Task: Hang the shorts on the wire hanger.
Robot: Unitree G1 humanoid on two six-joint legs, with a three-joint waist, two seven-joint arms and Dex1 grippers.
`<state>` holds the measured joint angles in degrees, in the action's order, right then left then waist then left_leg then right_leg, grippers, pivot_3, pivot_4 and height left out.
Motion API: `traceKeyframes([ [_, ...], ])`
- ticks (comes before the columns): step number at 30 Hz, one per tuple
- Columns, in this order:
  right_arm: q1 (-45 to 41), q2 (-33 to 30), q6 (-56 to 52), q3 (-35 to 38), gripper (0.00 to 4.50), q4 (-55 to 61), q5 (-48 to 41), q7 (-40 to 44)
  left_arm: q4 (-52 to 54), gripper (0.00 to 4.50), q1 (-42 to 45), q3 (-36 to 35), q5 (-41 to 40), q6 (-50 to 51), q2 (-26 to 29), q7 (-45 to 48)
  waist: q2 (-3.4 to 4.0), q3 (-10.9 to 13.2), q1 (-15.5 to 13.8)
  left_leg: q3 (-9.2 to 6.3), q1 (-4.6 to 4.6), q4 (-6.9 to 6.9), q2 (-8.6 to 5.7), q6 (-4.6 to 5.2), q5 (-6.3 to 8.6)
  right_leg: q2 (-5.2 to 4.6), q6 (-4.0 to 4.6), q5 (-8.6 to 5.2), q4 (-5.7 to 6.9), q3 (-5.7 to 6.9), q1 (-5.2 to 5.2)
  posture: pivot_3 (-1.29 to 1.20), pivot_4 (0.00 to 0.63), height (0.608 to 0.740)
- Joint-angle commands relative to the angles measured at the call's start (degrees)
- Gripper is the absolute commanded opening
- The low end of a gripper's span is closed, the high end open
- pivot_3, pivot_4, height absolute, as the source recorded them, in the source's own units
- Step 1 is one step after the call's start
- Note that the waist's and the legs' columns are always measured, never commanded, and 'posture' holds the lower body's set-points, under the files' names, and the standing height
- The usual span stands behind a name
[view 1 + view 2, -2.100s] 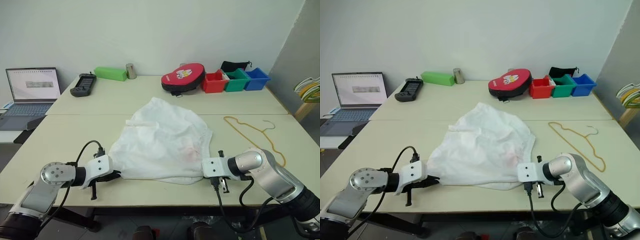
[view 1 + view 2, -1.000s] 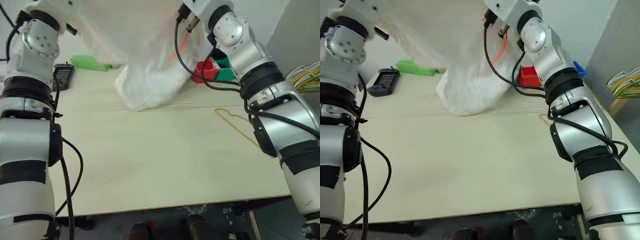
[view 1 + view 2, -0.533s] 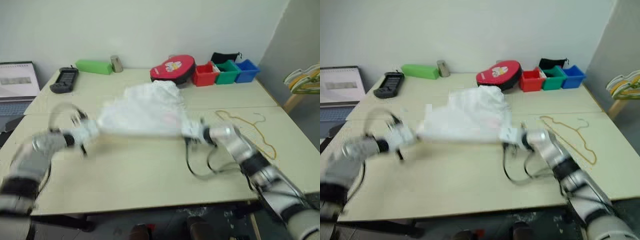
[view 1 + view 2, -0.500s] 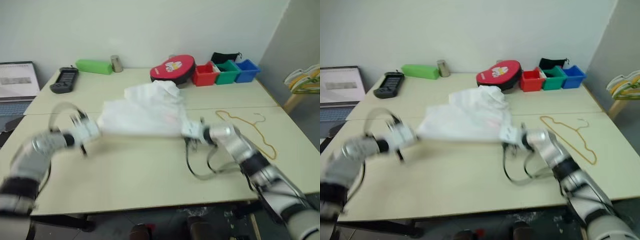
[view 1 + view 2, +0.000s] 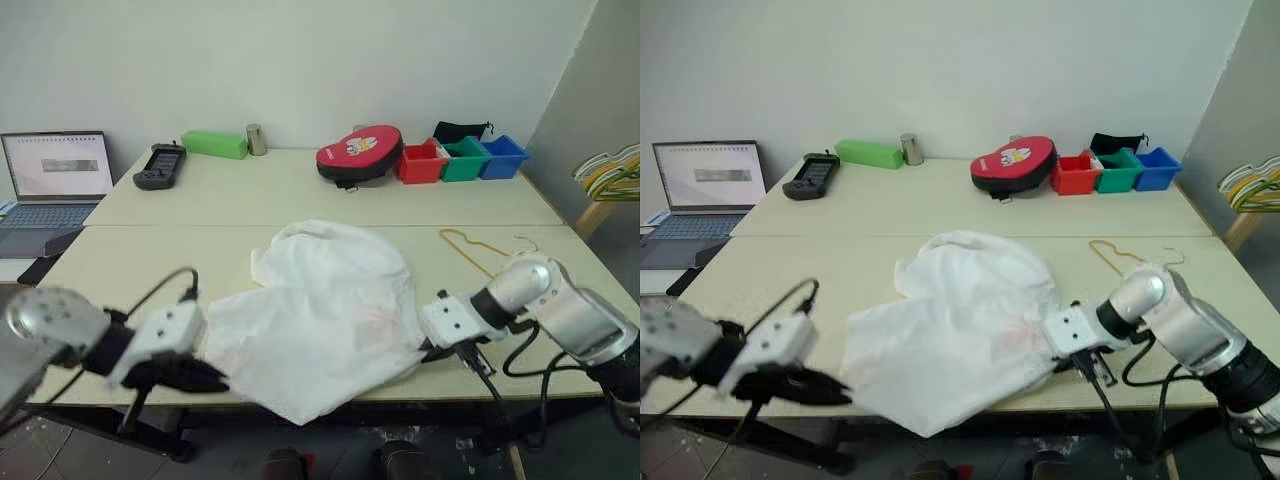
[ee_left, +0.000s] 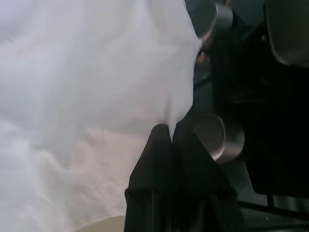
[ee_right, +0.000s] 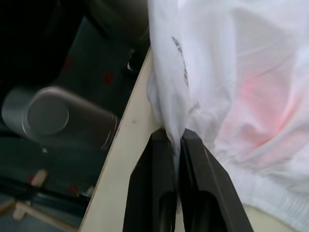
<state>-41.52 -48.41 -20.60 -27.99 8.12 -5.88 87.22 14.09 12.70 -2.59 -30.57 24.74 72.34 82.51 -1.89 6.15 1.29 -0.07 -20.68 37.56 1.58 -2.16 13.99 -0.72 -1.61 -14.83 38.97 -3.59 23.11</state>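
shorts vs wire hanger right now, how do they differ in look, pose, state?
The shorts are white, soft and crumpled, a broad heap; the wire hanger is a thin yellow-gold outline lying flat.
The shorts are pinched at both sides by the left gripper and right gripper; the wire hanger lies untouched beyond the right gripper.
The shorts spill over the table's near edge; the wire hanger sits fully on it.
Shared: they are apart, nothing hung yet.

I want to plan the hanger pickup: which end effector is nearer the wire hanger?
Right. The right end effector sits just in front of the wire hanger; the left end effector is across the shorts.
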Motion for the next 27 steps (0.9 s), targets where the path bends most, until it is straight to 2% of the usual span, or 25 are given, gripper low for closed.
traceKeyframes([
  [1, -17.9, 10.2, 3.7, 2.9, 0.00, -24.9, 3.1, -5.2, -33.2, 0.01, 29.0, 11.5, 20.5, -14.0, -11.0, -7.0, 0.15, -0.1, 0.2, -0.04, -0.08, 0.22, 0.08, 0.00, 0.00, 0.26, 0.06, 0.27, 0.03, -0.04, -0.12, 0.07, 0.000, 0.740],
  [2, -21.1, 12.3, 5.6, 3.0, 0.00, -30.9, 4.3, -7.0, -41.2, 0.01, 34.7, 13.3, 24.8, -18.9, -13.5, -10.1, 0.06, -0.2, 0.2, -0.39, -0.28, 0.26, 0.12, 0.18, -0.12, 0.63, 0.11, 0.79, -0.08, -0.10, -0.16, 0.07, 0.000, 0.740],
  [3, -25.8, 15.2, 8.7, 3.4, 0.00, -39.5, 6.2, -11.8, -51.8, 0.01, 42.5, 15.5, 30.8, -22.5, -16.3, -19.1, -0.05, -0.2, 0.3, -0.60, -0.26, 0.25, 0.13, 0.26, -0.17, 0.78, 0.19, 1.00, -0.14, -0.08, -0.22, 0.07, 0.000, 0.740],
  [4, -33.4, 18.9, 12.2, 3.7, 0.00, -51.7, 11.1, -29.7, -63.5, 0.01, 52.4, 18.0, 38.3, -24.7, -18.7, -37.1, -0.27, -0.4, 0.3, -0.73, -0.25, 0.25, 0.14, 0.28, -0.18, 0.86, 0.11, 1.12, -0.12, -0.09, -0.25, 0.06, 0.000, 0.740],
  [5, -43.9, 20.2, 17.0, 5.8, 0.00, -62.4, 15.6, -57.4, -72.8, 0.01, 65.0, 17.3, 42.8, -25.3, -18.9, -59.2, -0.33, -0.4, 0.4, -0.76, -0.19, 0.21, 0.19, 0.28, -0.17, 0.90, -0.11, 1.25, -0.05, -0.09, -0.29, 0.06, 0.000, 0.740],
  [6, -51.4, 20.9, 20.6, 7.4, 0.00, -70.1, 18.7, -77.3, -79.3, 0.01, 73.9, 16.8, 45.7, -26.0, -18.9, -74.7, -0.66, 0.0, 0.6, -0.79, -0.37, 0.23, 0.26, 0.28, -0.17, 0.94, -0.09, 1.29, 0.01, -0.10, -0.02, 0.06, 0.000, 0.740],
  [7, -56.0, 21.2, 23.4, 9.6, 0.00, -74.5, 18.5, -86.0, -82.9, 0.01, 79.7, 17.2, 47.8, -27.9, -18.1, -82.2, -1.07, 0.1, 0.4, -0.90, -1.26, 0.31, 0.32, 0.19, -0.25, 0.96, -0.04, 1.55, 0.18, -0.17, 0.92, 0.06, 0.000, 0.740],
  [8, -57.8, 21.3, 26.3, 8.8, 0.00, -76.5, 19.6, -88.1, -84.6, 0.01, 82.5, 18.2, 49.4, -30.3, -17.5, -84.7, -1.29, 0.1, 0.6, -1.09, -2.73, 0.33, 0.35, -0.79, -0.86, 0.91, 0.31, 2.16, 0.45, -0.12, 2.59, 0.06, 0.000, 0.740],
  [9, -57.4, 22.4, 28.9, 8.6, 0.00, -77.5, 19.3, -85.7, -85.6, 0.01, 83.0, 19.0, 50.3, -32.8, -17.5, -85.0, -1.24, -0.1, 0.7, -1.12, -4.27, 0.30, 0.38, -1.72, -1.27, 0.78, 0.27, 2.52, 0.72, -0.15, 4.36, 0.06, 0.000, 0.740],
  [10, -56.5, 23.4, 31.3, 7.8, 0.00, -78.2, 19.9, -84.4, -86.3, 0.01, 82.6, 19.6, 51.2, -34.9, -17.6, -84.5, -1.00, -0.6, 0.7, -0.87, -5.15, 0.09, 0.34, -2.12, -1.48, 0.64, 0.17, 2.55, 0.86, -0.34, 5.33, 0.07, 0.000, 0.740],
  [11, -54.2, 24.6, 33.5, 6.7, 0.00, -78.0, 20.8, -82.1, -86.3, 0.01, 80.4, 20.0, 51.6, -37.0, -17.9, -83.3, -0.52, -1.7, 0.6, -0.71, -4.98, -0.60, 0.20, -2.22, -1.39, 0.44, -0.03, 2.35, 0.53, -0.30, 5.35, 0.07, 0.000, 0.740],
  [13, -49.5, 26.3, 35.7, 6.0, 0.00, -77.1, 21.2, -76.8, -85.5, 0.01, 75.1, 20.2, 51.9, -40.1, -18.1, -79.3, 0.20, -3.2, 0.5, -0.06, -3.46, -1.88, 0.00, -1.79, -1.02, 0.28, -0.37, 1.83, -0.50, -0.14, 4.14, 0.07, 0.000, 0.740],
  [14, -47.1, 27.0, 35.8, 5.7, 0.00, -76.4, 21.3, -73.1, -84.9, 0.01, 72.1, 19.8, 51.2, -40.9, -18.2, -75.8, 0.38, -3.4, 0.4, 0.25, -2.48, -1.99, -0.01, -1.40, -0.38, 0.21, -0.22, 1.14, -0.84, -0.14, 2.97, 0.07, 0.000, 0.740],
  [15, -44.6, 27.5, 35.5, 5.5, 0.00, -75.6, 21.0, -68.7, -84.1, 0.01, 69.2, 19.0, 50.3, -41.0, -18.2, -72.8, 0.42, -3.4, 0.5, 0.39, -1.60, -1.94, -0.01, -0.62, 0.12, 0.23, -0.21, 0.87, -0.95, -0.19, 1.99, 0.07, 0.000, 0.740],
  [16, -42.3, 27.8, 35.1, 5.3, 0.00, -74.3, 20.8, -64.4, -83.2, 0.01, 66.5, 18.5, 49.6, -40.8, -18.1, -69.6, 0.43, -3.4, 0.6, 0.40, -1.03, -1.68, 0.00, -0.12, 0.41, 0.31, -0.38, 0.53, -0.91, -0.22, 1.27, 0.08, 0.000, 0.740],
  [18, -34.1, 27.1, 32.3, 3.7, 0.00, -67.4, 19.5, -52.0, -78.5, 0.01, 58.3, 17.1, 47.0, -41.4, -17.4, -61.6, 0.37, -3.3, 0.7, 0.22, -1.20, -1.35, 0.06, -0.05, 0.44, 0.48, -0.46, 0.54, -0.85, -0.24, 1.25, 0.09, 0.000, 0.740],
  [20, -25.3, 25.0, 27.9, 1.9, 0.00, -57.2, 18.9, -42.1, -71.2, 0.01, 49.0, 17.3, 44.5, -39.9, -15.9, -49.6, 0.31, -3.3, 0.7, -0.01, -1.90, -0.63, 0.14, -0.05, 0.43, 0.57, -0.21, 1.02, -0.62, -0.17, 1.62, 0.09, 0.000, 0.740],
  [22, -17.7, 22.9, 20.7, 1.8, 0.00, -46.5, 18.5, -36.4, -59.5, 0.01, 37.9, 16.2, 40.3, -34.0, -13.5, -38.9, 0.27, -3.3, 0.7, -0.06, -2.28, -0.40, 0.10, -0.13, 0.48, 0.48, -0.25, 1.00, -0.13, -0.16, 1.99, 0.10, 0.007, 0.740],
  [24, -9.9, 19.6, 16.0, 0.3, 0.00, -35.4, 19.2, -30.9, -42.9, 0.01, 21.1, 16.0, 34.3, -27.3, -9.1, -28.0, 0.28, -3.3, 0.9, -0.11, -2.54, -0.31, 0.10, -0.32, 0.44, 0.43, -0.26, 0.99, -0.05, -0.16, 2.27, 0.10, 0.007, 0.740],
  [27, -3.8, 16.7, 10.5, -0.2, 0.00, -24.4, 19.5, -26.6, -26.8, 0.01, 7.0, 12.9, 29.6, -18.6, -5.4, -23.1, 0.26, -3.3, 0.9, -0.09, -2.29, -0.44, 0.16, -0.25, 0.56, 0.43, -0.25, 0.85, -0.01, -0.24, 2.19, 0.10, 0.015, 0.740],
])
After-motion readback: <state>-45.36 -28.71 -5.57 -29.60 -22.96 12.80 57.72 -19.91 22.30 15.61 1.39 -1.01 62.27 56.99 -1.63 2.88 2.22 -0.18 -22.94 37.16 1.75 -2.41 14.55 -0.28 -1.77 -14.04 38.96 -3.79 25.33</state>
